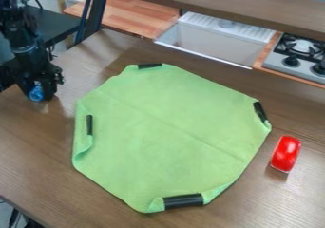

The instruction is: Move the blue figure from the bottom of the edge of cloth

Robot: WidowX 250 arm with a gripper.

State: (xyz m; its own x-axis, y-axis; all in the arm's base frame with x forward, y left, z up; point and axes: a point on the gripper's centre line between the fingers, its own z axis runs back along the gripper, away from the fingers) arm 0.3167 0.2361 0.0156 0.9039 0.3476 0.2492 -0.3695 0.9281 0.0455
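Holding one blue figure (36,93): claw (40,96). One cloth (166,137) is lying near claw; one red object (286,153) is resting beyond, well apart.

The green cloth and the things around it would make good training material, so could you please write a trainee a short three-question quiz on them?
1. True or false: the blue figure lies in the middle of the green cloth.
2. How many black strips can be counted along the cloth's borders?
3. Which thing lies on the brown table, just off the cloth's right side in the picture?
(a) a white cup
(b) a rounded red object
(c) a yellow spoon

Key: 1. False; 2. Four; 3. b
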